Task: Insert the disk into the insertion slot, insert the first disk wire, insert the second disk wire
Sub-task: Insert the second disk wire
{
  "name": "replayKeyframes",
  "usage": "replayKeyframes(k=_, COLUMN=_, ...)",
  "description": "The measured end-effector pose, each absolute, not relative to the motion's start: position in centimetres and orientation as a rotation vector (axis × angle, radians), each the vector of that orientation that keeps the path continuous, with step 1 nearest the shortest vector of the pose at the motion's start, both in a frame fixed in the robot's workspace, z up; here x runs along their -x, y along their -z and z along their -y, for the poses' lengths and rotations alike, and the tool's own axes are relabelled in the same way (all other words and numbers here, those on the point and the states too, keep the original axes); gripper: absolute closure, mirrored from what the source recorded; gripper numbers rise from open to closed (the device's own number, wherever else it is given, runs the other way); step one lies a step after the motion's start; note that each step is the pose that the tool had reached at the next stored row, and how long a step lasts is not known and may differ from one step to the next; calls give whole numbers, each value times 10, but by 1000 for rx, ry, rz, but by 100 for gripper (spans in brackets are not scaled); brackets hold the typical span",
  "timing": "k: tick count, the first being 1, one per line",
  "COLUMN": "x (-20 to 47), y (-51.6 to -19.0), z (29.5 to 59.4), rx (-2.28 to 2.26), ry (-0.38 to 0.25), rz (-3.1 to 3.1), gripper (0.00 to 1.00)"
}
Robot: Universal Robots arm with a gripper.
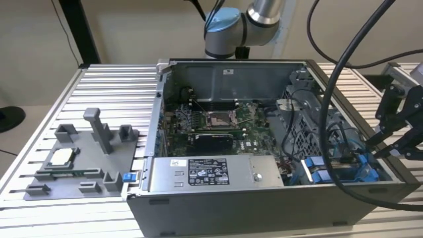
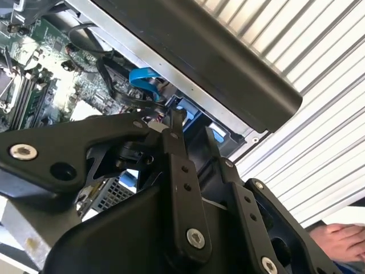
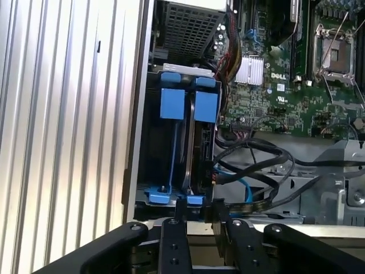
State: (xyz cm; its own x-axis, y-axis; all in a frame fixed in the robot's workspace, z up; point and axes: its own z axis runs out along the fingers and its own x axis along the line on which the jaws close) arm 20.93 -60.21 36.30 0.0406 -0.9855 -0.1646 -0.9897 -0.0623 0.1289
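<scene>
Two fingers stand wide apart on our gripper, seemingly gripping nothing, straddling the disk in its slot, lower right of the exterior view; we'd press squarely, clear of the cables.

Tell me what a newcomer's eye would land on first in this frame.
The open computer case sits mid-table with its motherboard exposed and dominates the exterior view. At that view's right the black gripper hangs over the case's corner, close to the disk in its bright blue carrier, seen in the first wrist view. A grey fixture tray lies on the ribbed table at the exterior view's left.
</scene>
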Motion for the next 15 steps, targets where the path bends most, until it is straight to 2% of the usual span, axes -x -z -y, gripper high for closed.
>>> replayKeyframes(k=8, x=-210, y=-361, z=602, rx=2232, ry=-394, rz=-2198, gripper=0)
replayKeyframes(k=15, x=-223, y=-360, z=602, rx=2228, ry=-395, rz=-2202, gripper=0)
